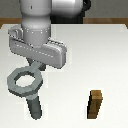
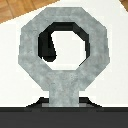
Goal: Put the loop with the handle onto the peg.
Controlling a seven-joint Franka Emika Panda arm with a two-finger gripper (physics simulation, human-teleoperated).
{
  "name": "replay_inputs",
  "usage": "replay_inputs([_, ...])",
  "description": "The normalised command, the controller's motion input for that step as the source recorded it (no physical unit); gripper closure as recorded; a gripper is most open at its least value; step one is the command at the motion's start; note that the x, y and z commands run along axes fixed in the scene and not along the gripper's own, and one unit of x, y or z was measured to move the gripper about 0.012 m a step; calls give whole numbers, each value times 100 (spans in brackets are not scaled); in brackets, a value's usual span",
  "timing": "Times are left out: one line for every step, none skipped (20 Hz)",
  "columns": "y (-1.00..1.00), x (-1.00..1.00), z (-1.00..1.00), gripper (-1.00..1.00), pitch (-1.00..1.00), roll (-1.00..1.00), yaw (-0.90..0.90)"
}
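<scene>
Claw (image 1: 33, 66) closed on stubby handle of loop (image 1: 23, 81), ring held flat out ahead of claw, off surface (image 1: 95, 55). Peg (image 1: 34, 106) right under ring; side shows dark through hole. Loop looks rigid, light, smooth; handle best grip point. Brown block (image 1: 95, 104) well apart.

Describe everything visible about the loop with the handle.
The loop with the handle is a flat, mottled gray ring with a faceted, roughly octagonal outer edge, a round central hole and a short stubby tab handle. It looks like stone or cast metal. It is held level in the air by its handle end at the gripper, over the table's side at the exterior view's left. The peg rises just beneath it; the wrist view shows something dark inside the hole.
</scene>
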Motion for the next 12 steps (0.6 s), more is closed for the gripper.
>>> replay_inputs([0, 0, 0, 100, 0, 0, 0])
replay_inputs([0, 0, 0, 100, 0, 0, 0])
replay_inputs([0, 0, 0, 100, 0, 0, 0])
replay_inputs([0, 0, 0, 100, 0, 0, 0])
replay_inputs([0, 0, 0, 100, 0, 0, 0])
replay_inputs([100, 0, -100, 100, 0, 0, 0])
replay_inputs([0, 0, 0, 100, 0, 0, 0])
replay_inputs([0, 0, 0, 100, 0, 0, 0])
replay_inputs([0, 0, 0, 100, 0, 0, 0])
replay_inputs([0, 0, 0, 100, 0, 0, 0])
replay_inputs([0, 0, -100, 100, 0, 0, 0])
replay_inputs([100, 0, 0, 100, 0, 0, 0])
